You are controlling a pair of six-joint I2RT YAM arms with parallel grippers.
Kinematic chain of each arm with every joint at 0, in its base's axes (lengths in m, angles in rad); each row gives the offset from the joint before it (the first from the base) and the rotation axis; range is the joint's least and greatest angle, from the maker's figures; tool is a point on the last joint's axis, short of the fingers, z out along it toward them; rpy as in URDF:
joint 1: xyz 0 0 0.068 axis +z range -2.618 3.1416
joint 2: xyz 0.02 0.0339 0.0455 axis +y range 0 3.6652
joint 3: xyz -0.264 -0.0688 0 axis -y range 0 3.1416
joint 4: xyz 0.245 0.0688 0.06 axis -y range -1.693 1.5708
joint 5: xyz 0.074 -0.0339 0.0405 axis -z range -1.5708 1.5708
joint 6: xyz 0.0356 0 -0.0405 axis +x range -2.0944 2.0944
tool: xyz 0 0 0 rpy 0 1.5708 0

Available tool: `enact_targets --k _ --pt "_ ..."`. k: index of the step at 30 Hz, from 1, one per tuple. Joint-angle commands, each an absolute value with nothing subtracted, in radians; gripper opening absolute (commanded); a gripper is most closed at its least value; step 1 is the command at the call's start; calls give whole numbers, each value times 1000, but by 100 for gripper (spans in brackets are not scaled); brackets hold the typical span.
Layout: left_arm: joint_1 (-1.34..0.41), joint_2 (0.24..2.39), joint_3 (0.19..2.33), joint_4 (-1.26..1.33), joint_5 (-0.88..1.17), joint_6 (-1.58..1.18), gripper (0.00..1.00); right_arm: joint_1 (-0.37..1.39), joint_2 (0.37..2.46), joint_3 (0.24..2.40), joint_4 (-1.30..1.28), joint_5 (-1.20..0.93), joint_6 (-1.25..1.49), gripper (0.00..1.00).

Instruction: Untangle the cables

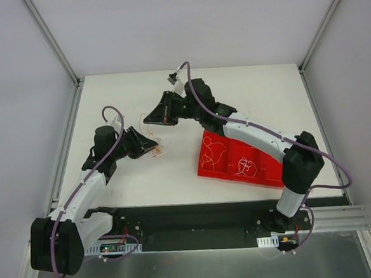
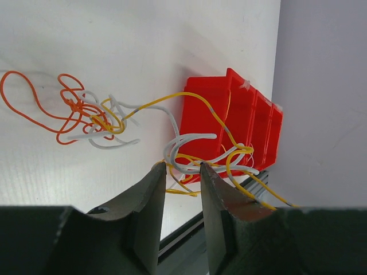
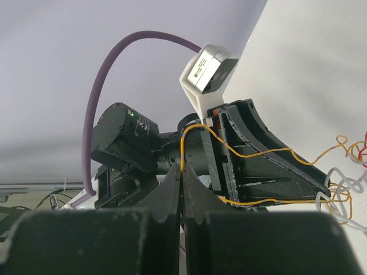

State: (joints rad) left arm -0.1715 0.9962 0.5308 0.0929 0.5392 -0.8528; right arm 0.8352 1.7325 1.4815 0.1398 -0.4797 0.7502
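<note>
White tabletop (image 1: 259,95) carries a red tray (image 1: 269,171) already holding a few loose strands. The job looks unfinished: the cables (image 2: 97,117) lie knotted near the left pincer (image 2: 183,169), slightly spread around loops, while the right pincer (image 3: 182,175), pressed together, pinches 1 yellow strand (image 3: 252,154).
</note>
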Motion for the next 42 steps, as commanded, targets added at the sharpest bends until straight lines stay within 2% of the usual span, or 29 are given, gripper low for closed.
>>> enact_targets --k 1,4,7,10,14,16,21,23,25,31,34,38,42 --pt "-183 1014 537 153 503 -900 29 844 1720 1516 215 -500 769 1" --pt "-186 1017 546 163 492 -913 26 844 1713 1508 218 -497 770 0" --pt "-186 1016 552 161 482 -925 18 845 1710 1503 222 -499 770 0" --pt "-186 1002 552 155 469 -925 26 845 1703 1493 229 -497 772 0" --pt "-187 983 546 155 449 -925 31 847 1695 1476 242 -495 776 0" --pt "-187 991 560 156 457 -910 30 850 1694 1474 245 -494 775 0" --pt "-189 1002 563 156 457 -910 14 857 1695 1483 245 -495 778 0" --pt "-190 999 563 155 459 -897 1 859 1695 1486 244 -495 775 0" --pt "-190 979 558 129 442 -881 0 859 1687 1483 230 -488 764 0" --pt "-183 884 520 -82 234 -822 0 815 1612 1512 117 -428 680 0" --pt "-120 842 506 -260 117 -837 0 752 1562 1542 74 -414 650 0" --pt "18 758 447 -400 34 -900 0 657 1575 1672 35 -478 673 0" --pt "73 704 430 -483 6 -953 0 627 1598 1823 5 -506 681 0"
